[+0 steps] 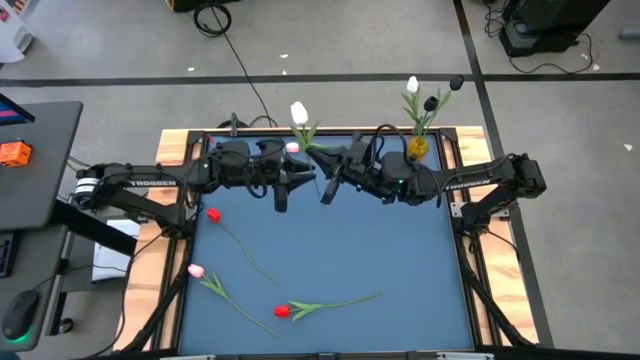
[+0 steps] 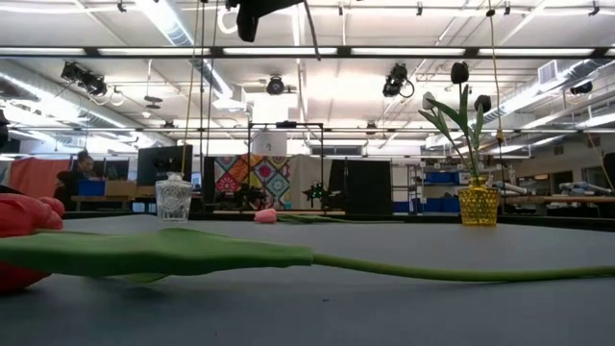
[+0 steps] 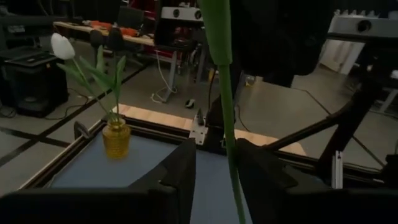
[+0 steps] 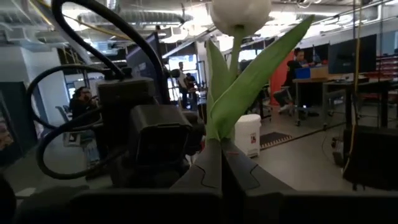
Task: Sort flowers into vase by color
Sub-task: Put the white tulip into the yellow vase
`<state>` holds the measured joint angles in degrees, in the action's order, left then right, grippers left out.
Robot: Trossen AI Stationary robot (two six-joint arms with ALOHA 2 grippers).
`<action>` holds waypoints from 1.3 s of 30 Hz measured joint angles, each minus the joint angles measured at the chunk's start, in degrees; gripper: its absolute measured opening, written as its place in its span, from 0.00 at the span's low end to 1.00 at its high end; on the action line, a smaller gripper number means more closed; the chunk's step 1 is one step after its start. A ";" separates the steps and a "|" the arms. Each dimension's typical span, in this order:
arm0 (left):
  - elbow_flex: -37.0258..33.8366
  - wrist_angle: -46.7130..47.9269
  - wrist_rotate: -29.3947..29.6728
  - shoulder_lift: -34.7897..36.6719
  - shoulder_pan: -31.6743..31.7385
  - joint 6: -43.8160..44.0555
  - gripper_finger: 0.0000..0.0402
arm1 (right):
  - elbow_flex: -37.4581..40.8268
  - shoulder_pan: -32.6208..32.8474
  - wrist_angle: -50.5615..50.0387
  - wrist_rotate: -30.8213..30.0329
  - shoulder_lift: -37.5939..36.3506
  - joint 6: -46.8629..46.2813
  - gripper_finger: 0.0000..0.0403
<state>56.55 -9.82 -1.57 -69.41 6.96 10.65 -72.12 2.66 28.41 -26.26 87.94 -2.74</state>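
My right gripper [image 4: 221, 152] is shut on a white tulip [image 1: 299, 113] and holds it high over the far middle of the table. My left gripper [image 3: 216, 155] faces it, open. The tulip's lower stem [image 3: 231, 143] hangs down through the gap between its fingers. At the far right stands a yellow vase [image 1: 417, 145] with white and black tulips in it. A red tulip [image 1: 213, 214], a pink tulip [image 1: 196, 270] and another red tulip [image 1: 282, 311] lie flat on the blue mat. My right gripper pinches the white tulip's stem just below the leaf base [image 4: 216, 134] between its two fingers, which come in about level, across the stem. The tulip stands upright, head [image 4: 240, 15] above the fingers, lifted clear of the table. My left gripper has the stem close beside one finger [image 3: 258, 171]; whether it touches it, I cannot tell.
A clear glass vase [image 2: 174, 200] stands at the far left of the table. A pink flower head [image 2: 265, 215] lies near the far edge. The wooden table frame [image 1: 175, 145] borders the mat. People sit at desks in the room behind.
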 joint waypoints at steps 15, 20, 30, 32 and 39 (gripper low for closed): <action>0.00 4.11 -5.15 0.57 0.00 -3.89 0.02 | 0.00 -0.50 -13.09 3.56 -3.24 -4.90 0.21; 0.02 5.77 -9.11 0.40 0.00 -4.10 0.01 | 0.00 -2.76 -28.35 14.38 -8.76 -12.94 0.37; 0.04 6.35 -11.57 0.02 0.49 -5.94 0.00 | 0.00 -4.24 -26.15 26.21 -5.90 -17.04 0.55; 0.04 6.35 -12.32 0.02 0.80 -5.94 0.00 | 0.02 -4.25 -23.48 26.56 -4.54 -17.06 0.56; 0.04 6.61 -12.67 0.02 0.96 -5.93 0.00 | 0.02 -4.37 -20.99 29.24 -2.67 -17.22 0.48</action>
<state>56.60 -3.20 -14.24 -69.38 7.92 4.73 -72.10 -1.72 7.42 2.98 85.27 -19.96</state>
